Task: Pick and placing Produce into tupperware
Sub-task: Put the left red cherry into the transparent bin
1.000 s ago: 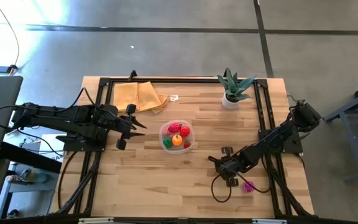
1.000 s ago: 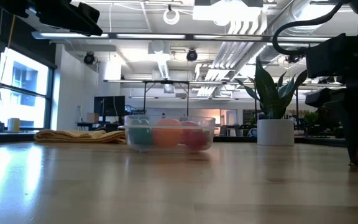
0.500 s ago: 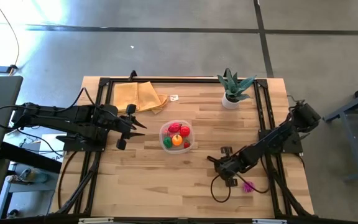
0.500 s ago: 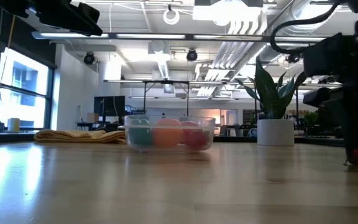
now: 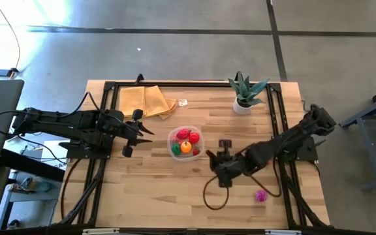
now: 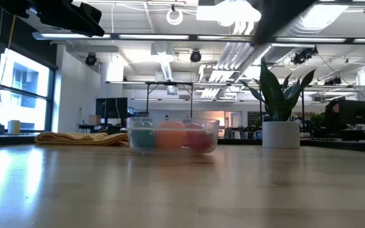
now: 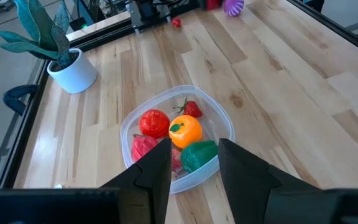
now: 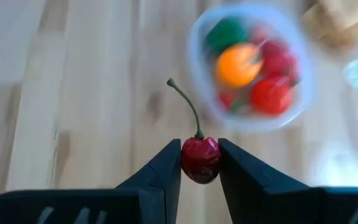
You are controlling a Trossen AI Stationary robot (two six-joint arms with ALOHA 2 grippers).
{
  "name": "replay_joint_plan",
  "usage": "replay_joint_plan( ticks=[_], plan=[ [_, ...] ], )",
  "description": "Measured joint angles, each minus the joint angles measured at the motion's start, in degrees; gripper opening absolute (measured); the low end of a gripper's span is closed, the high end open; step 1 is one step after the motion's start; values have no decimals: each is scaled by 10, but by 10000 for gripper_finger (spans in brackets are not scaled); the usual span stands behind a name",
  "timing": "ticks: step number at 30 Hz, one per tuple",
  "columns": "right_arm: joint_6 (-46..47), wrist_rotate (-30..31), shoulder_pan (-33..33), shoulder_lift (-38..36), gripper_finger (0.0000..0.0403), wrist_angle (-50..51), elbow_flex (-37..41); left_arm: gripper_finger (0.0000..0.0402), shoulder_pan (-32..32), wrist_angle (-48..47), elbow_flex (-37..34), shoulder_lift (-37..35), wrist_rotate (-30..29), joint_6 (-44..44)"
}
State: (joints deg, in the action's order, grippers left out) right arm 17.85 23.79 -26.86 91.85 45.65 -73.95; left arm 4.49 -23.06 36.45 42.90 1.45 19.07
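A: What is the setting?
B: A pale wooden plank table (image 5: 155,189) with a black frame, on grey concrete; behind it is an open hall with ceiling lights and desks. A folded tan cloth (image 5: 146,100) and a spiky green plant in a white pot (image 5: 244,93) sit at the far edge.

A: And the container?
B: The clear, shallow plastic tupperware (image 5: 186,143) stands mid-table, holding a red tomato (image 7: 154,122), an orange fruit (image 7: 186,131), a green piece (image 7: 199,153), a strawberry (image 7: 191,109) and what may be another red piece, partly hidden.

A: The pincers?
B: The right pincer (image 8: 200,160) is clamped on a small red cherry with a stem (image 8: 200,158), just right of the tupperware. The left pincer (image 7: 194,163) is partly open and empty, left of the tupperware.

A: What differs from a second ago?
B: The right arm has swung from the table's near right toward the tupperware. A magenta piece (image 5: 260,195) remains near the front right.
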Motion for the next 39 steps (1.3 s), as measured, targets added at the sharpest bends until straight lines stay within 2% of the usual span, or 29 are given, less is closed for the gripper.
replay_joint_plan(
  ticks=[5,8,14,19,24,28,39],
  plan=[
    [-77,4,65,0,89,12,-77,120,0,0,0,0,0,0],
    [-138,-34,117,-1,89,-25,-81,120,0,0,0,0,0,0],
    [-197,-211,223,2,90,-162,2,120,0,0,0,0,0,0],
    [-198,-270,278,2,90,-236,81,120,0,0,0,0,0,0],
    [-199,-313,300,5,90,-344,147,120,0,0,0,0,0,0],
    [-199,-317,302,19,90,-397,180,120,0,0,0,0,0,0],
    [-229,-337,302,114,90,-426,147,120,0,1,0,0,0,0]
  ],
)
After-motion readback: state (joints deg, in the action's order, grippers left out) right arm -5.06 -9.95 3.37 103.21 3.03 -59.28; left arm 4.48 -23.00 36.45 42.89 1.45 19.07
